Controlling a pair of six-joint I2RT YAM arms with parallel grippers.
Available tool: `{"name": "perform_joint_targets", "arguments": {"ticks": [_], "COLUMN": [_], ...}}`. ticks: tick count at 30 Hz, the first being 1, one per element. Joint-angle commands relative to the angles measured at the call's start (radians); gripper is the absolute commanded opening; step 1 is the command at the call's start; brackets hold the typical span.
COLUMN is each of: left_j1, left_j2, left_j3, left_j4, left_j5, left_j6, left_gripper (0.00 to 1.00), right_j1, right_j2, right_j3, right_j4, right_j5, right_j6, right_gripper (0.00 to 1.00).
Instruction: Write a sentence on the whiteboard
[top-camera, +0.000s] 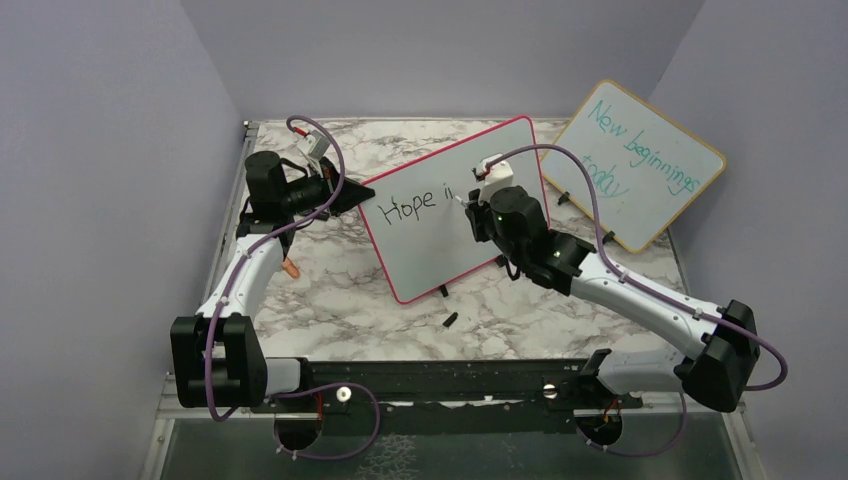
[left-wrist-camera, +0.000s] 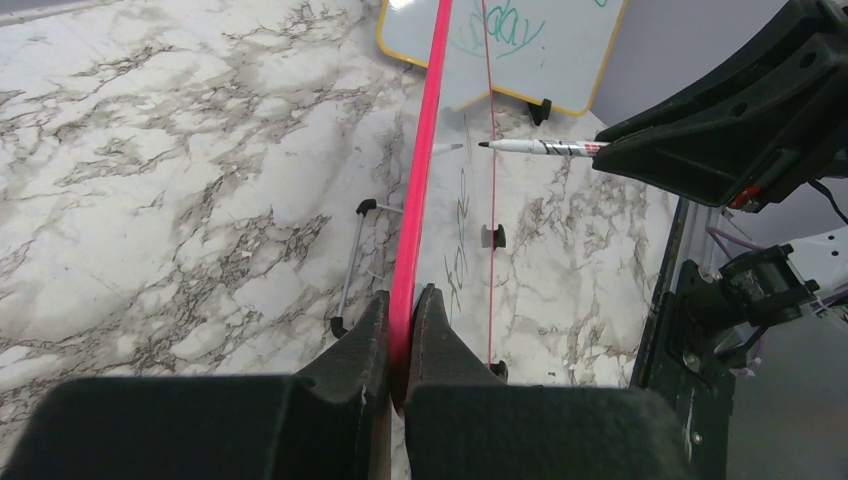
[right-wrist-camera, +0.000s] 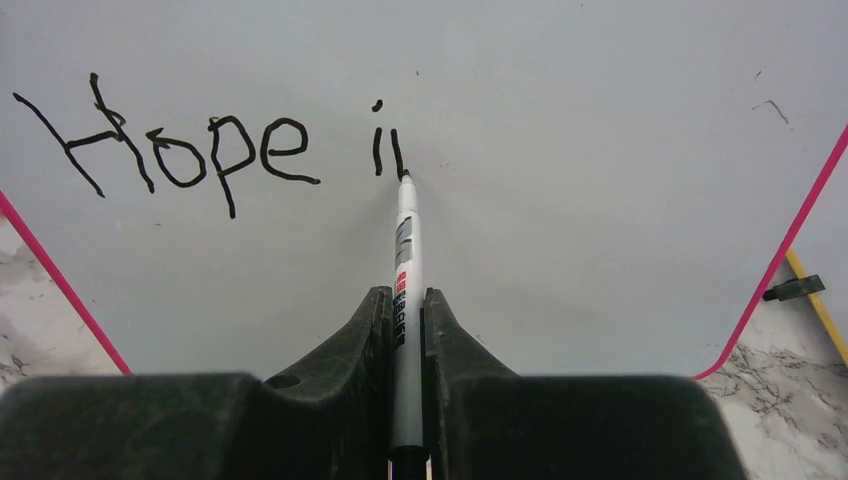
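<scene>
The whiteboard (top-camera: 440, 250) with its pink-red frame stands tilted at the table's middle. My left gripper (top-camera: 352, 195) is shut on the board's left edge; in the left wrist view the red frame (left-wrist-camera: 425, 170) runs between the jaws of that gripper (left-wrist-camera: 402, 295). My right gripper (top-camera: 478, 205) faces the board and is shut on a white marker (right-wrist-camera: 405, 240). The marker's tip is just off the board (right-wrist-camera: 600, 150) at the end of a short stroke. The sentence (right-wrist-camera: 200, 150) reads "Hope i" plus that stroke, in black. The marker (left-wrist-camera: 540, 147) also shows side-on in the left wrist view.
A yellow-framed board (top-camera: 640, 165) with teal writing leans at the back right. A small black cap (top-camera: 450, 321) lies on the marble in front of the whiteboard. A small orange object (top-camera: 291, 268) lies beside the left arm. Walls close the left, back and right.
</scene>
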Motion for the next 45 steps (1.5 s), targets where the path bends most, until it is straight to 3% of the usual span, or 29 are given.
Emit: {"name": "perform_joint_targets", "arguments": {"ticks": [1, 45], "left_j1": [-0.015, -0.015], "left_j2": [0.044, 0.044], "left_j3": [-0.037, -0.034], "left_j4": [-0.111, -0.112], "left_j5": [-0.067, -0.062], "left_j6": [0.158, 0.157], "left_gripper": [0.0, 0.0], "right_j1": [-0.004, -0.019], "right_j2": [-0.037, 0.033], "right_j3": [0.014, 0.029], "right_j4": [0.053, 0.112], "right_j5": [-0.004, 0.073], "right_j6": [-0.023, -0.035], "right_gripper": [0.01, 0.01]}}
